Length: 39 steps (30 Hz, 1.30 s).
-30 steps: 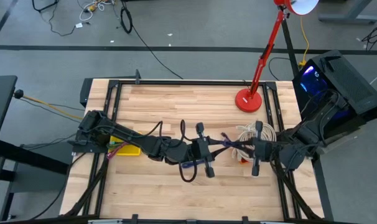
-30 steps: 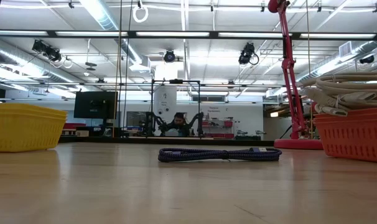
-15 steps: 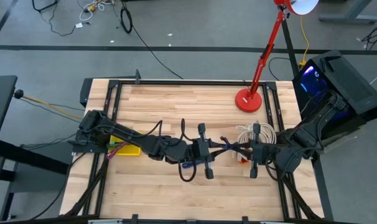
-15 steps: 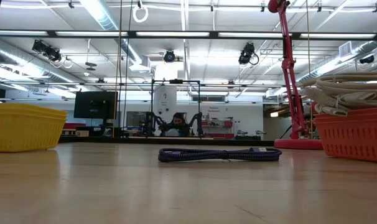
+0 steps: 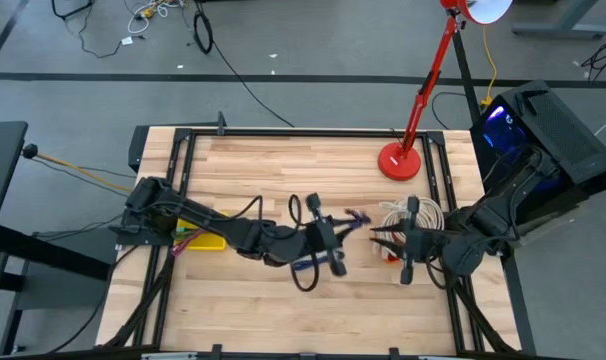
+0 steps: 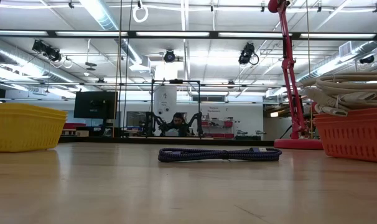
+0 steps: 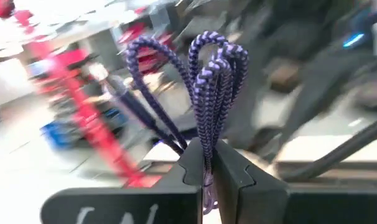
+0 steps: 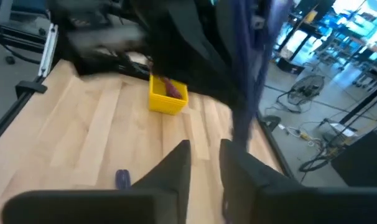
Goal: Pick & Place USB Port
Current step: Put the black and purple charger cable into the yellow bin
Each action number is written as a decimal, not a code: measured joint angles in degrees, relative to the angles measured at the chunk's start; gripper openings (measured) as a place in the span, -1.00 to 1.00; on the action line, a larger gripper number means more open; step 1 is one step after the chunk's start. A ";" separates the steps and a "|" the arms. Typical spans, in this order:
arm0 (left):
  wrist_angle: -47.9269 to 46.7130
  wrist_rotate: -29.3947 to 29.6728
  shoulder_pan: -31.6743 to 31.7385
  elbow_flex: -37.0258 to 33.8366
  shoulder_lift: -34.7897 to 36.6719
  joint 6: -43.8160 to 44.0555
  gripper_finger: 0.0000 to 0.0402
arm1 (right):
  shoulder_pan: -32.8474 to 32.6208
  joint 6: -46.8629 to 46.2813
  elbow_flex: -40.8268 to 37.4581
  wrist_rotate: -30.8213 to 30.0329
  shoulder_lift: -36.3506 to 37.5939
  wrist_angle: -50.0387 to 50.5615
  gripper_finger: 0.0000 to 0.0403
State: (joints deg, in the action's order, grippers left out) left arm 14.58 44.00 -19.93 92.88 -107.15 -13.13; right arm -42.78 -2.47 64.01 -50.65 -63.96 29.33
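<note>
Fingers of the left gripper pinch a looped purple cable above mid-surface. Right gripper hovers just beside, by the orange basket, its fingers slightly apart and holding nothing. Another cable lies on the surface.

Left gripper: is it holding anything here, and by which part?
Yes. The left gripper is shut on the purple braided cable, its fingers pinching the bunched loops near their base.
</note>
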 joint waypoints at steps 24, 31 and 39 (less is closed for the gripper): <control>-103.13 16.94 -13.70 -2.99 14.87 84.35 -0.93 | -4.06 -18.09 0.00 -0.20 3.54 13.36 -0.52; -104.59 6.45 -12.53 -13.10 15.11 90.87 -0.93 | -5.73 -19.14 0.00 0.68 3.12 12.64 -0.59; -104.54 -3.60 -12.39 -21.58 15.36 95.11 -0.93 | -6.36 -19.57 0.00 0.70 2.97 13.18 -0.63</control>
State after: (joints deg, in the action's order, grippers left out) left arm -89.96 40.40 -32.31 71.30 -91.79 81.98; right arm -49.15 -22.04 64.01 -49.95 -60.99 42.51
